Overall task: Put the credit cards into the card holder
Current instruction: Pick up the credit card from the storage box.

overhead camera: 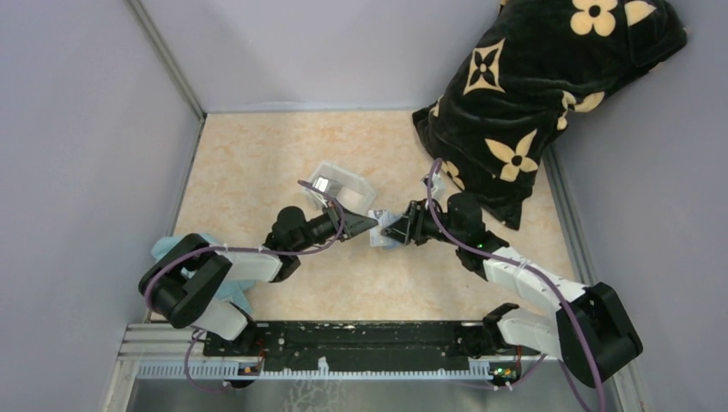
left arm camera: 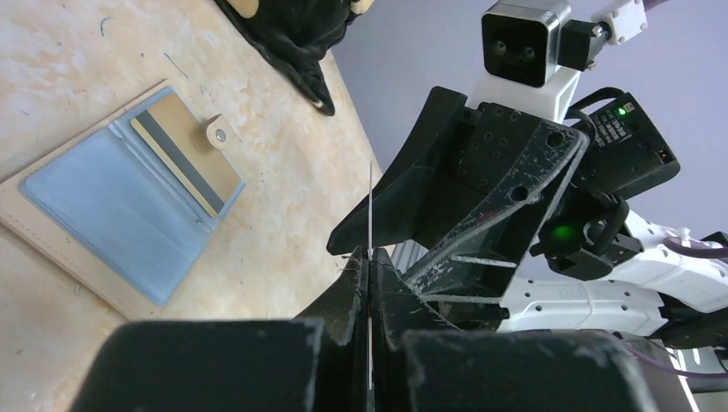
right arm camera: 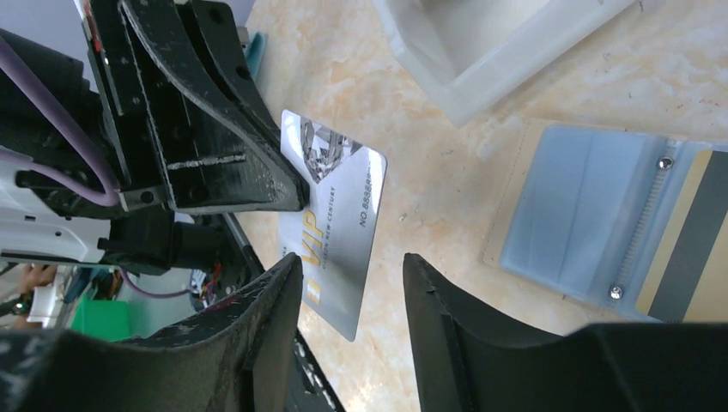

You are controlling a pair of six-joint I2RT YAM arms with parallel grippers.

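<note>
One silver card (right arm camera: 339,215), likely stiff, slick, clamped in left gripper (left arm camera: 369,270). Open right gripper (right arm camera: 352,279) should pinch its faces.

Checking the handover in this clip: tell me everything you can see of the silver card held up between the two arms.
The silver card is thin and mirror-glossy, printed with VIP, a number line and a faceted diamond graphic. It is held aloft on edge, a mere line in the left wrist view. The left gripper is shut on one end; the other end lies between the right gripper's open fingers.
</note>
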